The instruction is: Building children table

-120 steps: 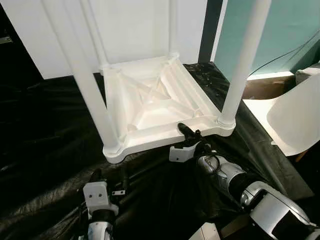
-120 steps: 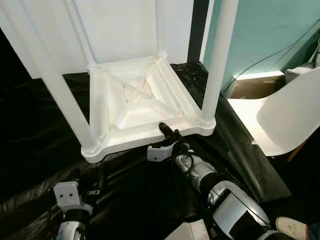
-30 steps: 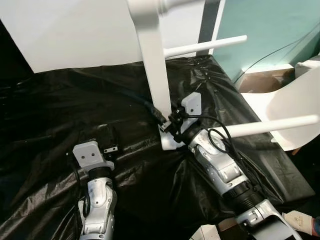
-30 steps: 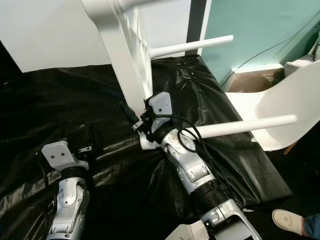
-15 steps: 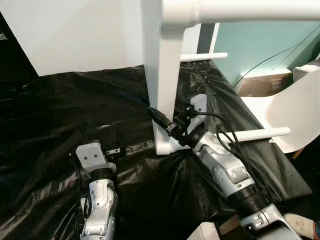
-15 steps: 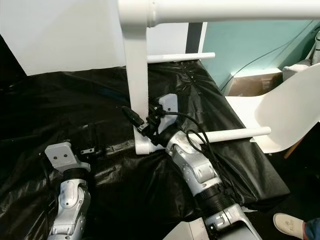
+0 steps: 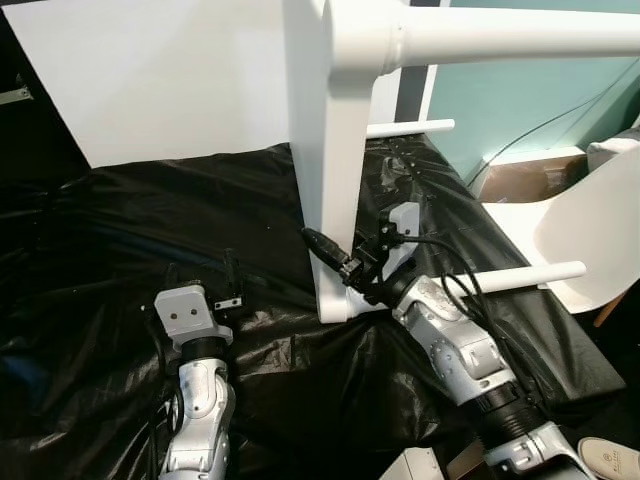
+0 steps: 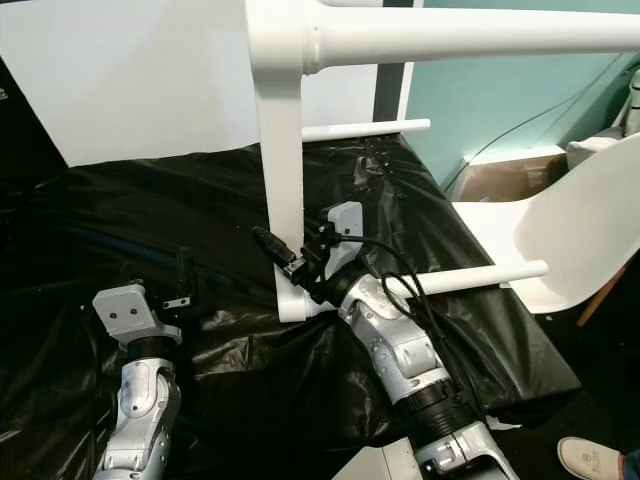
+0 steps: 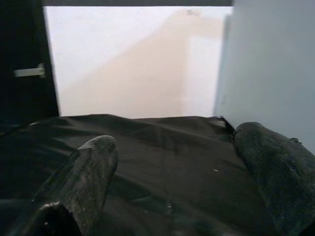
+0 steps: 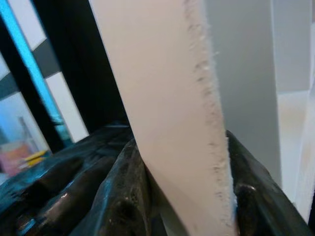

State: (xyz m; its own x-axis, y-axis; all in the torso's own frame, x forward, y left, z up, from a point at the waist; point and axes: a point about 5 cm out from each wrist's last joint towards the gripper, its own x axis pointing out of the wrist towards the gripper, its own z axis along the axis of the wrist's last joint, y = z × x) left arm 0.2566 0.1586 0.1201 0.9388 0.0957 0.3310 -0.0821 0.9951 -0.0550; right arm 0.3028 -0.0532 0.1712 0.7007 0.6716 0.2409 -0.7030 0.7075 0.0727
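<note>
The white children's table point(image 7: 325, 150) stands on its side on the black sheet point(image 7: 100, 250), its top upright. Its legs point(image 7: 520, 35) stick out level toward the right. My right gripper point(image 7: 345, 270) is shut on the lower edge of the table top, one black finger point(image 8: 275, 245) showing on the left face. In the right wrist view the white edge point(image 10: 172, 98) runs between both fingers point(image 10: 123, 196). My left gripper point(image 7: 200, 272) rests open on the sheet to the table's left, clear of it. Its fingers point(image 9: 88, 177) are spread with nothing between them.
A white chair point(image 7: 600, 230) stands at the right beside the sheet's edge. A cardboard box point(image 7: 520, 175) lies below the teal wall. A large white panel point(image 7: 170, 80) leans at the back. A shoe point(image 7: 610, 460) shows at the bottom right.
The table went from lying upside down, legs up, to standing on its side. My right gripper has kept hold of its edge and turned with it. My left arm has reached forward.
</note>
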